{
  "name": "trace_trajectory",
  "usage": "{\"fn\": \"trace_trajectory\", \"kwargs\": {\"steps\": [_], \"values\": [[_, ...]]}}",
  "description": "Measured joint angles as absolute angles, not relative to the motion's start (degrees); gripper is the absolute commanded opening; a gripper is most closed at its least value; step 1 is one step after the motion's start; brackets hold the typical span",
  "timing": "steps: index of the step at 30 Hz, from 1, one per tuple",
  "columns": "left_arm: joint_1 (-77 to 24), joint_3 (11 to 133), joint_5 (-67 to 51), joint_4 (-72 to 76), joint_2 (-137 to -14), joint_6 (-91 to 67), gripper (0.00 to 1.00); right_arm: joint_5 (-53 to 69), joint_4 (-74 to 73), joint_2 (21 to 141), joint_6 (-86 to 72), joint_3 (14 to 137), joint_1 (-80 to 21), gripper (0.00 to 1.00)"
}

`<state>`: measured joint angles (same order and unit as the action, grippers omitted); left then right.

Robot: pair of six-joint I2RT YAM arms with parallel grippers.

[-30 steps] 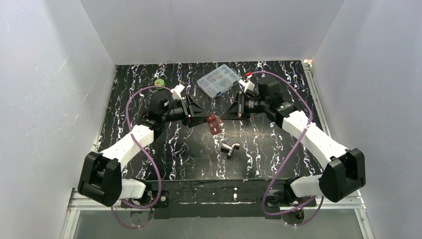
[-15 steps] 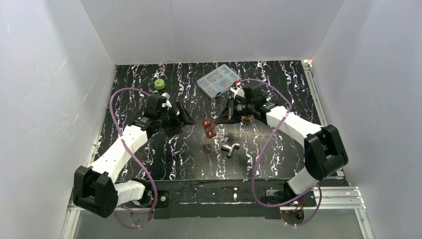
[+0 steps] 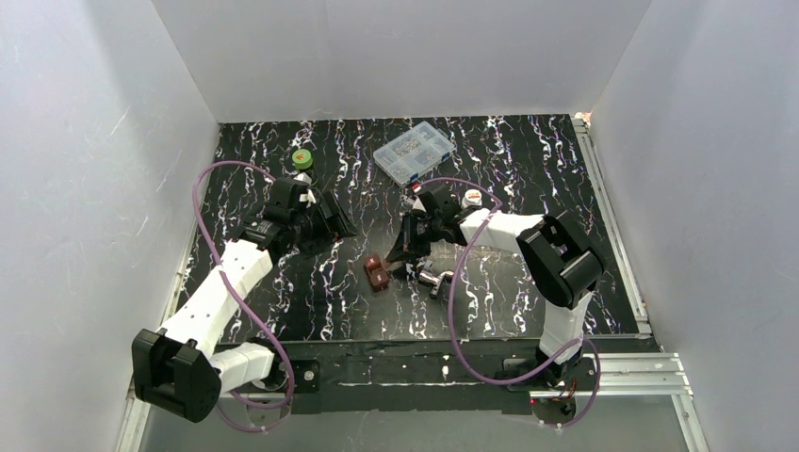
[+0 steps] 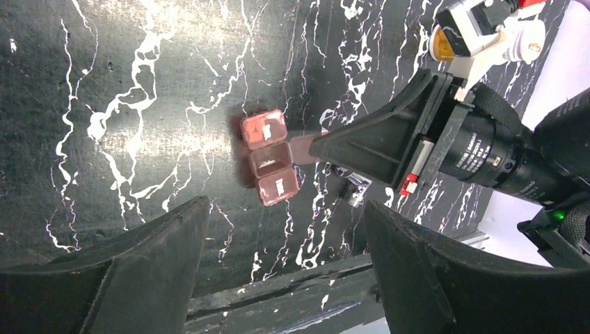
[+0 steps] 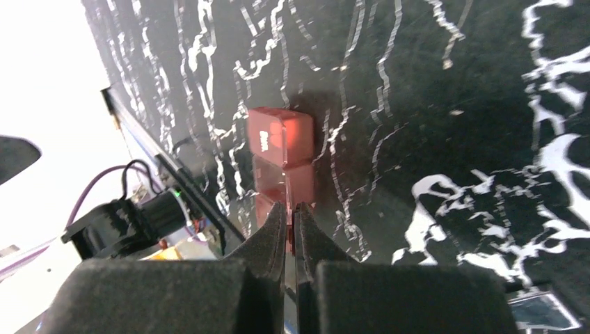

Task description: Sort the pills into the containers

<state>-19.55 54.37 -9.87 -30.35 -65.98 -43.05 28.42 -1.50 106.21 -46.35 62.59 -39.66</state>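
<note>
A red three-compartment pill box [image 4: 270, 158] lies on the black marbled table, with white markings on its closed lids. My right gripper [image 5: 291, 207] is shut on a thin red lid flap [image 4: 303, 147] at the box's side. In the top view the box [image 3: 377, 273] sits mid-table, just left of my right gripper [image 3: 400, 256]. My left gripper [image 4: 285, 216] stands wide open and holds nothing, drawn back to the left of the box [image 3: 344, 224]. The green-capped container [image 3: 301, 158] stands at the back left. A white cap [image 3: 473, 197] shows behind the right arm.
A clear compartment case [image 3: 415, 151] sits at the back centre. Small shiny metal pieces [image 3: 433, 280] lie just right of the red box, under the right arm. White walls close in the table on three sides, and the black front rail [image 3: 405, 363] runs along the near edge.
The left gripper let go of the red box, opened wide and drew back to the left. The right gripper carried the box down and nearer, onto the table.
</note>
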Motion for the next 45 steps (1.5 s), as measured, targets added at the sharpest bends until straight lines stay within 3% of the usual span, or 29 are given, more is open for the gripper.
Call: {"fn": "trace_trajectory", "kwargs": {"steps": [4, 8, 17, 21, 29, 38, 45], "values": [[-19.46, 54.37, -9.87, -30.59, -65.98, -42.50, 0.81, 25.63, -1.63, 107.37, -46.15, 62.92, -39.72, 0.01], [-19.22, 54.37, -9.87, -30.76, -65.98, -42.13, 0.81, 23.64, -1.78, 107.37, -45.67, 63.00, -39.72, 0.24], [-19.22, 54.39, -9.85, -30.92, -65.98, -41.95, 0.81, 20.10, -4.36, 107.07, -43.48, 63.09, -40.34, 0.49], [-19.20, 54.37, -9.50, -30.94, -65.98, -41.98, 0.81, 19.03, -6.02, 105.45, -42.96, 63.33, -40.69, 0.70], [-19.18, 61.14, -1.83, -34.98, -67.64, -41.08, 0.88, 16.29, -10.76, 100.38, -40.25, 67.05, -40.93, 0.97], [-16.86, 81.78, 17.58, -39.00, -84.58, -35.14, 0.91, 13.47, -16.34, 95.33, -37.60, 71.37, -40.93, 0.98], [-12.99, 99.31, 21.30, -40.53, -106.45, -30.98, 0.91, 12.60, -19.66, 91.09, -36.49, 71.92, -40.93, 0.98]]}}
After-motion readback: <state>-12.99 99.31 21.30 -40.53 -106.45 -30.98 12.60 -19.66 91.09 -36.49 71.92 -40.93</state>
